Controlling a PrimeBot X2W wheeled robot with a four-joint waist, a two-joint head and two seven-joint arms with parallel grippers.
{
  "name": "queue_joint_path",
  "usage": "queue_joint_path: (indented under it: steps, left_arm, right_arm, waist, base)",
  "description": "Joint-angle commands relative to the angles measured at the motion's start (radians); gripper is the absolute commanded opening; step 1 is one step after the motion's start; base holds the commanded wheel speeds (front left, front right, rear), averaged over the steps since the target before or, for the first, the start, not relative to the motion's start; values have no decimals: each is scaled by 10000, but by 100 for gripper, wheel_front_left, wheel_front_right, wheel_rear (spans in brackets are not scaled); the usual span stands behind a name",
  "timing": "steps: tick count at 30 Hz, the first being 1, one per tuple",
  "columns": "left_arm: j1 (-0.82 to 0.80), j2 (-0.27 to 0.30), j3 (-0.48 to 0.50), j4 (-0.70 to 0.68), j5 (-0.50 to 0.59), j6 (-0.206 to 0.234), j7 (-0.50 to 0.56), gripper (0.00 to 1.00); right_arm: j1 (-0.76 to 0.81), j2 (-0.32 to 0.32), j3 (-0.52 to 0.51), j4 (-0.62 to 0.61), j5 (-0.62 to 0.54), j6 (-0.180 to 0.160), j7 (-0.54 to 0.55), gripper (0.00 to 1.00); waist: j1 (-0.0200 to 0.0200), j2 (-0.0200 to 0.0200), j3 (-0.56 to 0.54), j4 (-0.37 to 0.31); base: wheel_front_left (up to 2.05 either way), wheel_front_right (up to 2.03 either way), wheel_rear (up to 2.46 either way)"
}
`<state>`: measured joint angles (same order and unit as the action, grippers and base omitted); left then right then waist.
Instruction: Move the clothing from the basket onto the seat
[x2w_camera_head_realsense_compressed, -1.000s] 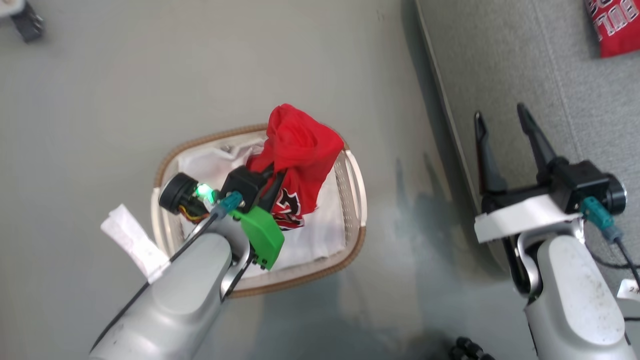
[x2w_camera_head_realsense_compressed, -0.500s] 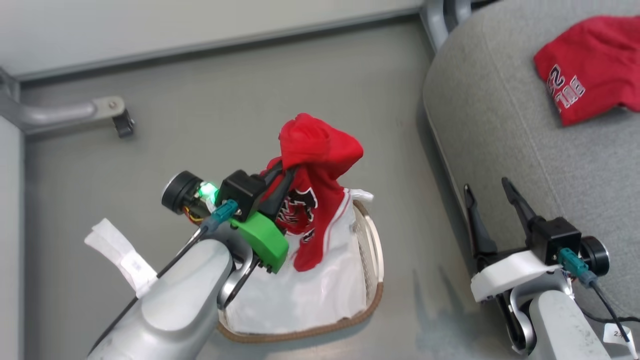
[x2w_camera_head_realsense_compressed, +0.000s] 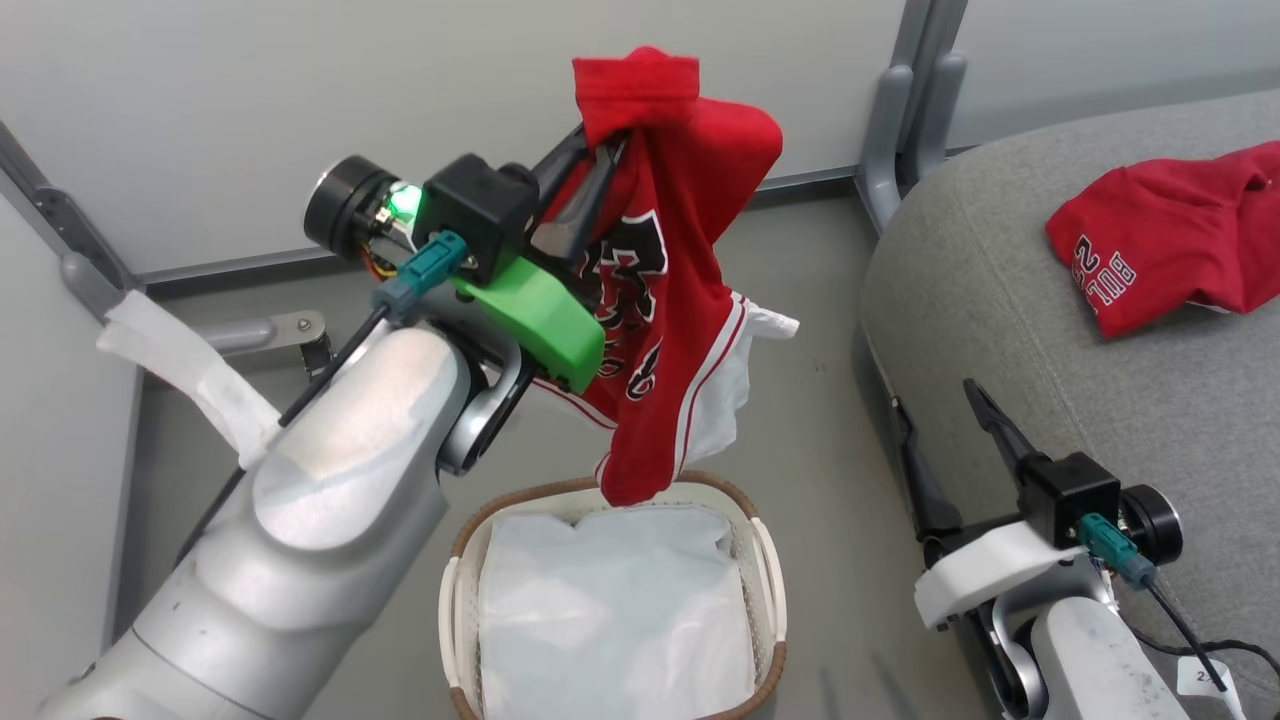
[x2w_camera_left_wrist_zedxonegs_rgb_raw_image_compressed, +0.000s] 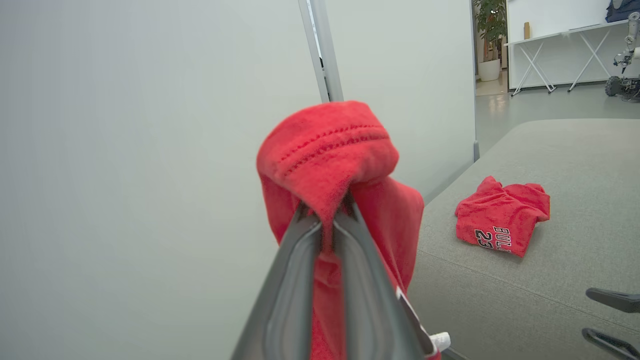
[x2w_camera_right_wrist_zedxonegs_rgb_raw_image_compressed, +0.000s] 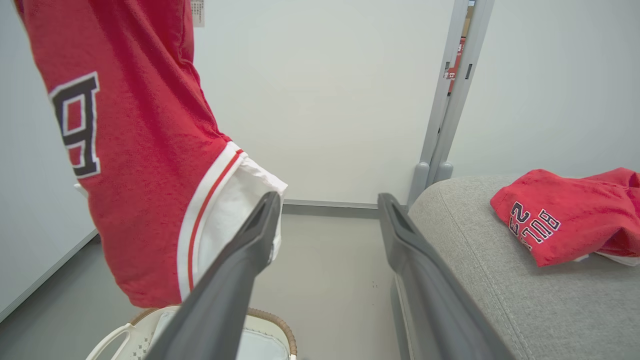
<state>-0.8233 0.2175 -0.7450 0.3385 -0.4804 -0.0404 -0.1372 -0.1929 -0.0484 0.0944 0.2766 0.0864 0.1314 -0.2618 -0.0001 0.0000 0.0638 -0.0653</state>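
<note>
Up on the left, the left gripper has its fingers clenched on a stitched hem of a red garment. The cloth bunches over the tips and the rest hangs free in the air. Its lower end dangles just above the far rim of the basket, which stands on the grey floor with its white liner showing inside. The hanging piece has a white edge band with a thin red stripe and large dark characters outlined in white. They are creased, and I cannot read them as a word; from the right wrist one looks like a sideways B. To the right, the grey seat carries a second red jersey, lying crumpled near its far side, well apart from the held one; its print reads "BULL" with "23" beside it. The right gripper sits low by the near left edge of the seat, fingers spread wide and released, grasping nothing. A small white tag hangs at that arm's cable, its writing too small to read.
</note>
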Motion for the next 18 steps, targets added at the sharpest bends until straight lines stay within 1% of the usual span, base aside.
queue_joint_path:
  steps: [1, 9, 18]
  left_arm:
    - [-322, -9, 88, -61, -12, 63, 92, 0]
    - [-1036, -68, 390, -157, -271, 70, 304, 0]
    - [-887, -63, 203, -251, -356, -7, 333, 0]
  right_arm:
    - [-132, -38, 95, 5, 4, -14, -48, 100]
    - [-685, -37, 825, -62, 118, -14, -48, 100]
    - [-1351, -38, 1474, 75, 4, -14, -48, 100]
  waist:
    - [1, 0, -152, 27]
    - [1, 0, -332, -101]
    - [1, 0, -388, -38]
  base:
    - [0, 0, 0]
    - [0, 0, 0]
    - [0, 0, 0]
